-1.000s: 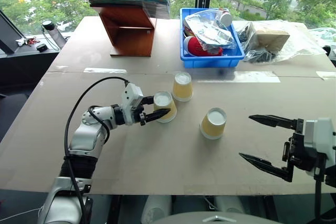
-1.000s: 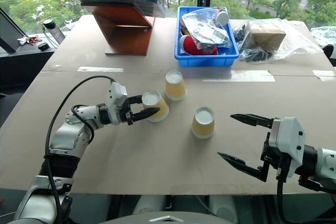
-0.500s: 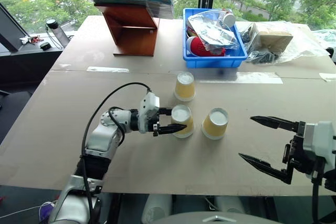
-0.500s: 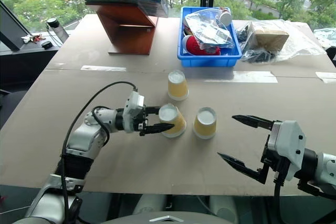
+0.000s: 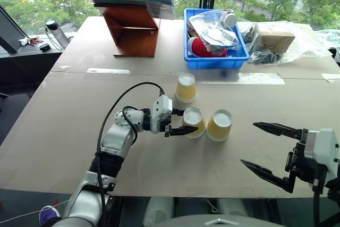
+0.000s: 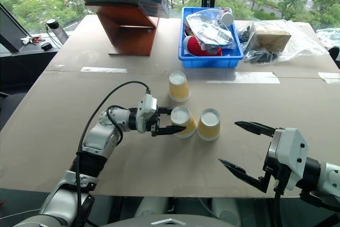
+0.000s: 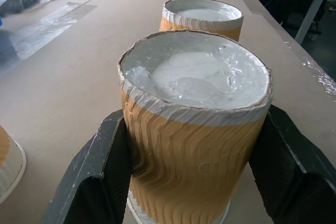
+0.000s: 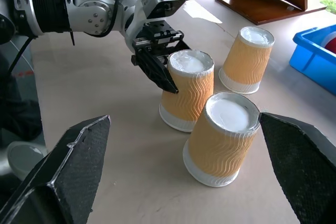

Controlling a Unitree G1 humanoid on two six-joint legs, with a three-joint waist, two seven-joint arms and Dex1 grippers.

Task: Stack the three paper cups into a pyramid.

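Since one second ago, I am carrying the cup in my left end effector (image 5: 182, 122) to the right across the bench (image 5: 64, 126), and now this held cup (image 5: 193, 122) is standing just beside the right cup (image 5: 219, 125), almost touching it. The two are making a row, both upside down with the white base up. My left end effector is clamped on the held cup, one black finger on each side of its ribbed yellow wall, and the cup's rim is sitting on the bench or very close to it; I cannot tell which. The third cup (image 5: 186, 87) is standing alone behind the held cup, nearer to the blue bin (image 5: 212, 61), also upside down. My right end effector (image 5: 264, 152) is hovering over the near right part of the bench, its two fingers wide apart and holding nothing, pointing toward the cups.
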